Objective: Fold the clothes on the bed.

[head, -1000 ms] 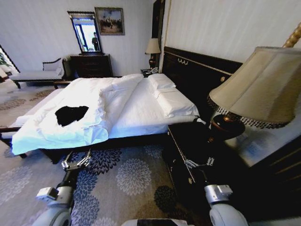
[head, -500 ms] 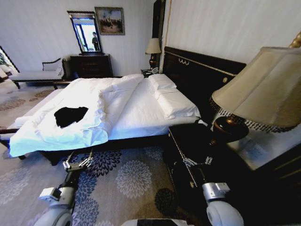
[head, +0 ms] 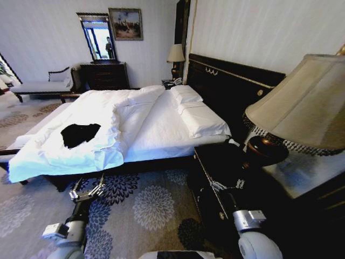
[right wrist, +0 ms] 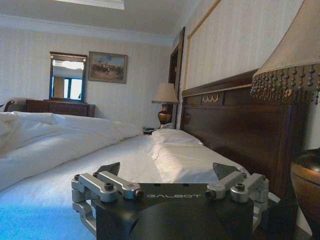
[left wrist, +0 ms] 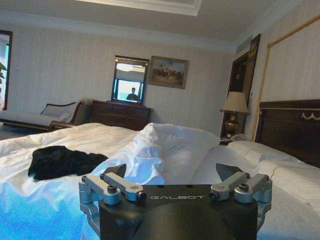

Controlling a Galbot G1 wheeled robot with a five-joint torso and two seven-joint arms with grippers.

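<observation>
The clothes are one black T-shirt (head: pixel 80 134), lying crumpled on the white duvet near the foot of the bed (head: pixel 161 121). It also shows in the left wrist view, where the T-shirt (left wrist: pixel 60 161) rests on the bedding beyond the fingers. My left gripper (head: pixel 88 190) hangs open over the carpet, short of the bed's near side, holding nothing. In its own view the left gripper (left wrist: pixel 172 172) points at the bed. My right gripper (head: pixel 226 186) is open in front of the nightstand. The right gripper (right wrist: pixel 167 171) faces the pillows (right wrist: pixel 175 142) and headboard.
A dark nightstand (head: pixel 226 162) with a large lamp (head: pixel 302 108) stands close on my right. A dark dresser (head: pixel 105 74) with a mirror and a pale chaise lounge (head: pixel 40 83) stand along the far wall. Floral carpet (head: pixel 153 202) lies between me and the bed.
The whole picture has shifted slightly, so the camera has moved. The T-shirt lies as before. Both grippers stay open and low in front of me.
</observation>
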